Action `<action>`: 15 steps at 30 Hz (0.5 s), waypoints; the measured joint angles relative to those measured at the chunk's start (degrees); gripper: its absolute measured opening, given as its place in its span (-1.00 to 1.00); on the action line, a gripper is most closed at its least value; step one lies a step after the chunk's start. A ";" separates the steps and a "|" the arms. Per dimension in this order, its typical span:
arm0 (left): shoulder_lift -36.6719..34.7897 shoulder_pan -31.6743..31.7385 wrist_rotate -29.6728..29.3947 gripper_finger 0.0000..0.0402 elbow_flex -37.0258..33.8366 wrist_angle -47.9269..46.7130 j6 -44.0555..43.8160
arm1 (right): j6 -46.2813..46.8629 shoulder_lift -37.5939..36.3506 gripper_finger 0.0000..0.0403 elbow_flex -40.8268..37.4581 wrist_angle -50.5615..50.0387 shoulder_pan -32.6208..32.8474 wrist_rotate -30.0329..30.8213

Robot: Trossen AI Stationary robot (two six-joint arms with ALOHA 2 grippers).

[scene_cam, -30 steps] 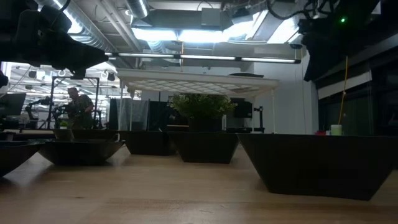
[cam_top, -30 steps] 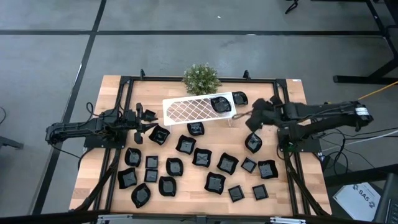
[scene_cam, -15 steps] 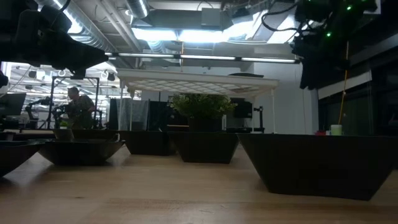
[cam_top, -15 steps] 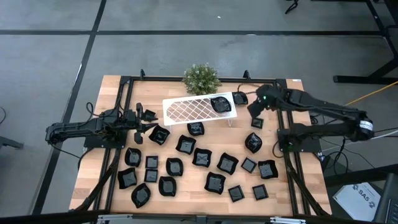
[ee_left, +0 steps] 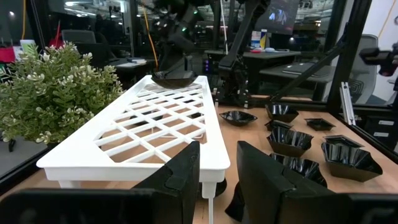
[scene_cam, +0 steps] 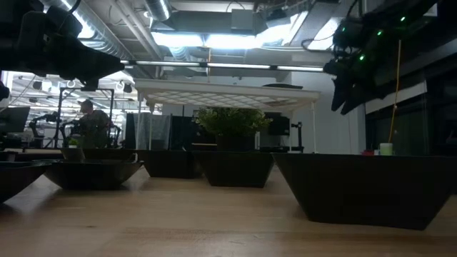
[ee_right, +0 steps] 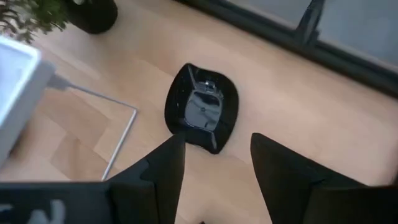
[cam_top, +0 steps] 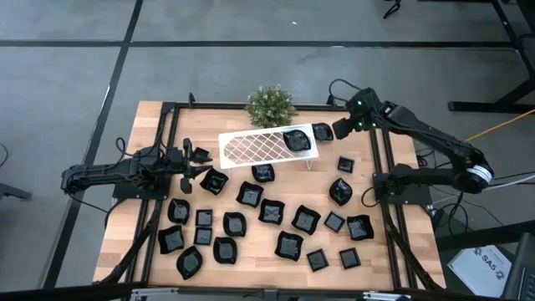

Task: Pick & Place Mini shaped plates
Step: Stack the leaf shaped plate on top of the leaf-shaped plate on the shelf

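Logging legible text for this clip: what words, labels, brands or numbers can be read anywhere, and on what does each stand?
"SAS", roughly: dark print on the white sheet lying on the floor by the table's near right corner; the last character is uncertain, and the smaller print is too small to read.
White marks on the right arm's black wrist housing: cut off, unreadable.
Screen in the room behind: too blurred.

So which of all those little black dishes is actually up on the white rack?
Only one: the black dish at the white rack's right end. All the others lie on the wooden table.
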 joint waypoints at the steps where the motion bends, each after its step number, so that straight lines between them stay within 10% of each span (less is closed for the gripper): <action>1: 0.00 0.01 0.00 -0.50 0.00 0.00 0.00 | -0.32 1.51 -0.10 0.00 0.59 -0.62 -0.96; 15: 0.00 0.02 0.00 -0.50 0.00 0.01 0.00 | -4.79 17.04 -0.10 0.00 7.40 -5.68 -5.86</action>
